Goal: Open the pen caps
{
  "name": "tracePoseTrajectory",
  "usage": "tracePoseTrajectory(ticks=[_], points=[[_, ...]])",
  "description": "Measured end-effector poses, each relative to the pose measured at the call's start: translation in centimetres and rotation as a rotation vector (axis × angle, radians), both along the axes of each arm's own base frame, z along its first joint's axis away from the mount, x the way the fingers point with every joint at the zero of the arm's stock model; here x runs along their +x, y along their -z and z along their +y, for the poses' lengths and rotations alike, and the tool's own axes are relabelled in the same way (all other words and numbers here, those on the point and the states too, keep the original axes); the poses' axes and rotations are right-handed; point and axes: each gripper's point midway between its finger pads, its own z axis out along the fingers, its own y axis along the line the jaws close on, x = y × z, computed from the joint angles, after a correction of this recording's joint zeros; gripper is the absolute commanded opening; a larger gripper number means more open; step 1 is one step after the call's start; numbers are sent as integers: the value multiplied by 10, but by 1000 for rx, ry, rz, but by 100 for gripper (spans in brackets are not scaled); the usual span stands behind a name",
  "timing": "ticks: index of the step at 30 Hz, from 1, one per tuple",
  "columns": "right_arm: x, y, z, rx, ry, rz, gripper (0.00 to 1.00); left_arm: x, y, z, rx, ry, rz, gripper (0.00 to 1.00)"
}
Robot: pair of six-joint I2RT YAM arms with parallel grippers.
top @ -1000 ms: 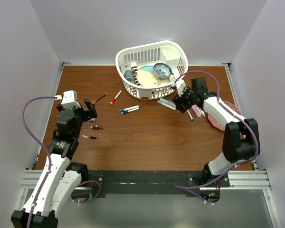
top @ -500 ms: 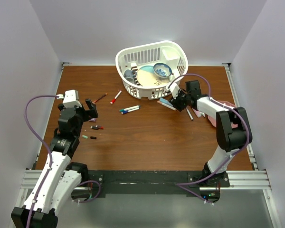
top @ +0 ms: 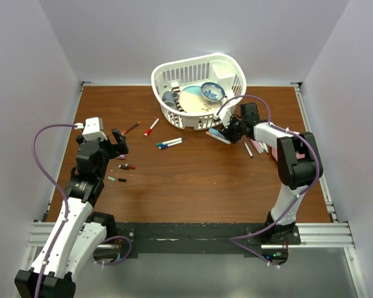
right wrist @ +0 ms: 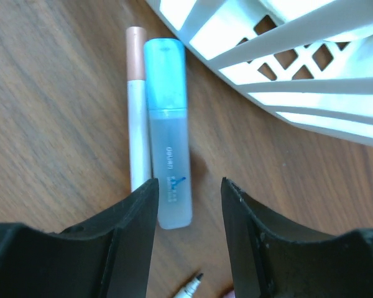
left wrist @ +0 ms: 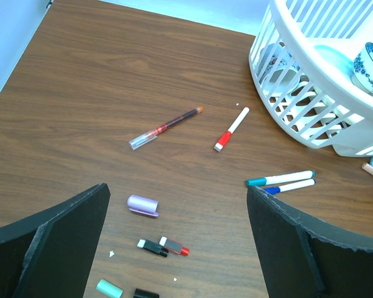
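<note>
My left gripper (top: 117, 144) is open and empty above the loose caps at the table's left. In the left wrist view, between its fingers (left wrist: 177, 192), lie a lilac cap (left wrist: 143, 205), a black and a red piece (left wrist: 165, 247), a teal cap (left wrist: 109, 288) and a black cap (left wrist: 146, 293). Farther off lie a red-capped marker (left wrist: 231, 129), a teal-capped marker (left wrist: 280, 179) and a blue-capped marker (left wrist: 289, 186). My right gripper (top: 230, 131) is open and empty (right wrist: 188, 198) just over a teal-capped translucent tube (right wrist: 168, 130) and a white pen with a peach cap (right wrist: 137, 105).
A white basket (top: 230, 65) with dishes stands at the back, close to the right gripper, its wall in the right wrist view (right wrist: 286, 56). A dark red pen (left wrist: 166, 127) lies at the left. An uncapped marker (top: 248, 149) and a pink plate (top: 295, 139) lie right of the gripper.
My right gripper has moved left and towards the basket, ending over the teal-capped tube. The left arm has barely moved.
</note>
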Motion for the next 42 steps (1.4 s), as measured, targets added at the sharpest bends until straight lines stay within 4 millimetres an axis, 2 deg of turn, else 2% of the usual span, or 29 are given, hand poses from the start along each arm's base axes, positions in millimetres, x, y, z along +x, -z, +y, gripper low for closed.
tracePoseTrajectory(ticks=[8, 16, 24, 26, 29, 34, 42], points=[[12, -4, 7, -11, -44, 0, 49, 0, 0, 0, 0, 1, 0, 97], [2, -1, 14, -42, -98, 30, 52, 0, 0, 0, -1, 2, 0, 98], [-8, 2, 11, -69, -129, 28, 50, 0, 0, -1, -2, 7, 0, 98], [-12, 3, 9, -81, -141, 30, 51, 0, 0, -1, -2, 7, 0, 98], [-26, 16, 3, -112, -150, 71, 51, 0, 0, -1, -2, 7, 0, 98], [-39, 15, -1, -124, -161, 92, 50, 0, 0, -1, -2, 7, 0, 98], [-74, 18, 1, -104, -227, 182, 47, 0, 0, -1, -2, 8, 0, 98]])
